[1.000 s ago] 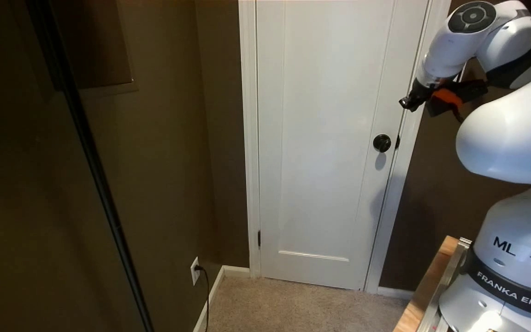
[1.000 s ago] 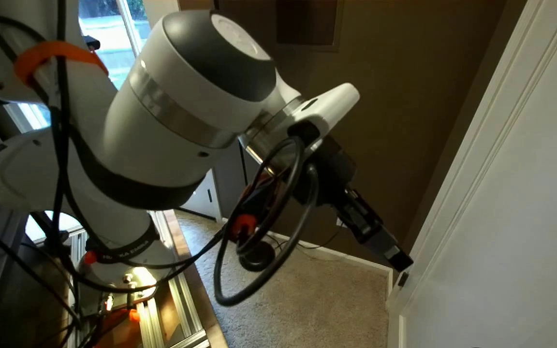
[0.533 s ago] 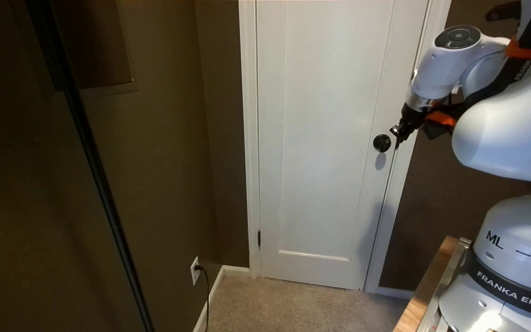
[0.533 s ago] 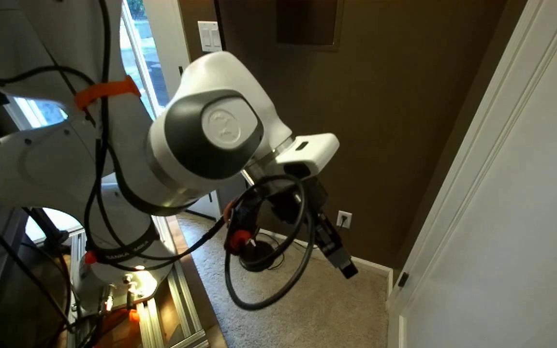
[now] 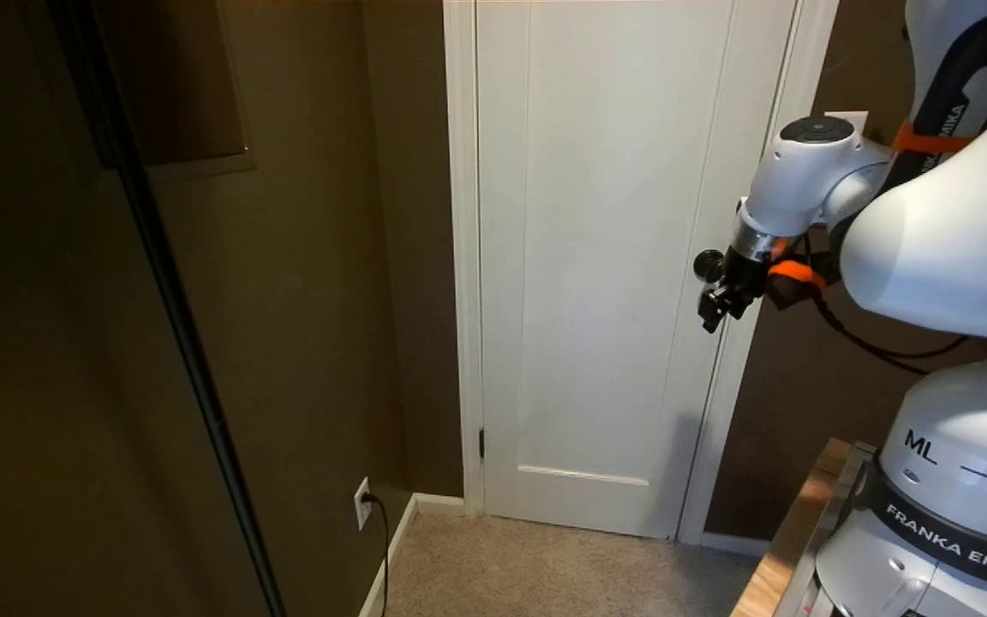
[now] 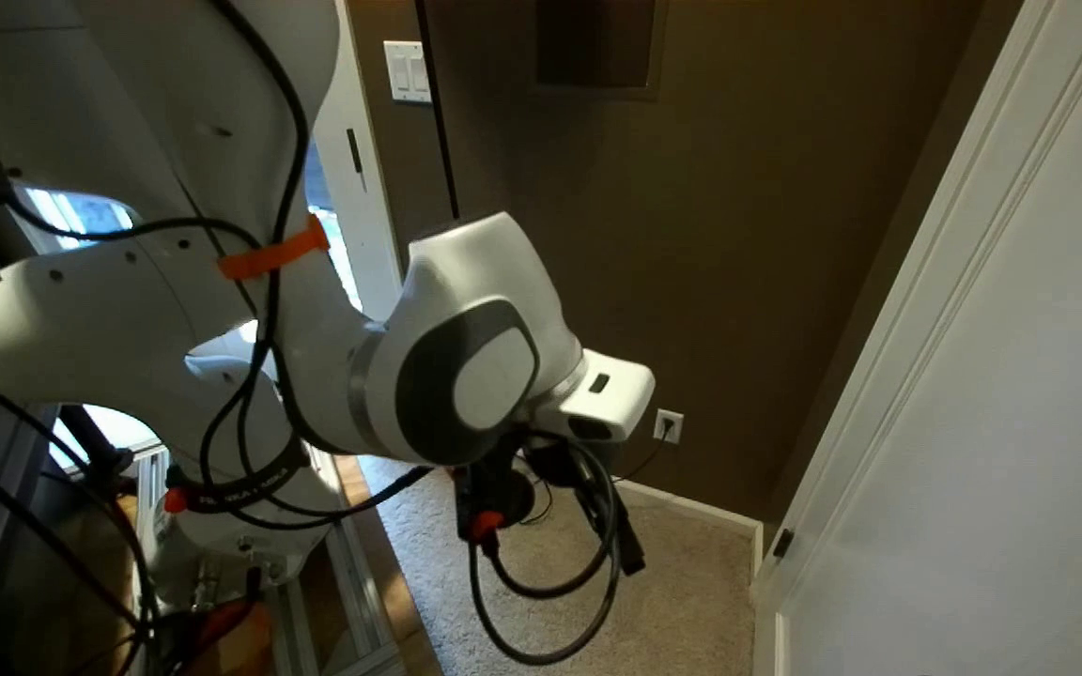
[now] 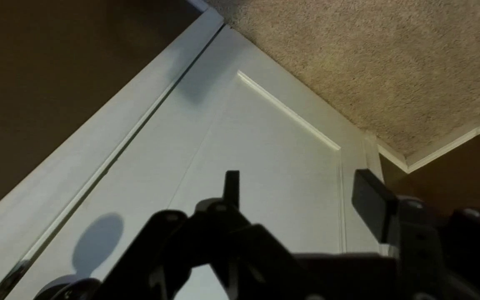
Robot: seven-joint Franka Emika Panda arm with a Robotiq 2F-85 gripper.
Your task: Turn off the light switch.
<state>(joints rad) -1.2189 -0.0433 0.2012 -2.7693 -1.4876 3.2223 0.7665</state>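
A white wall plate, the light switch (image 5: 850, 118), shows beside the door in an exterior view. The arm covers its lower part, so its lever cannot be seen. My gripper (image 5: 721, 312) hangs lower, just under the dark door knob, tilted down toward the floor and apart from the plate. In the wrist view the gripper (image 7: 300, 200) is open: its black fingers (image 7: 375, 206) stand wide apart with nothing between them, only the white door behind. The light switch is out of the wrist view. In an exterior view the gripper (image 6: 632, 561) is partly behind cables.
A white door (image 5: 596, 257) with a dark knob (image 5: 705, 265) stands closed near the gripper. A two-rocker plate (image 6: 409, 71) is on another wall. An outlet (image 6: 669, 425) with a cord sits near the floor. A black pole (image 5: 194, 360) crosses an exterior view. Cables (image 6: 550, 591) loop below the wrist.
The arm has swung down and away from the upper wall beside the door, uncovering the top of the plate. The jaws have opened. The bright patch on the robot's base has faded.
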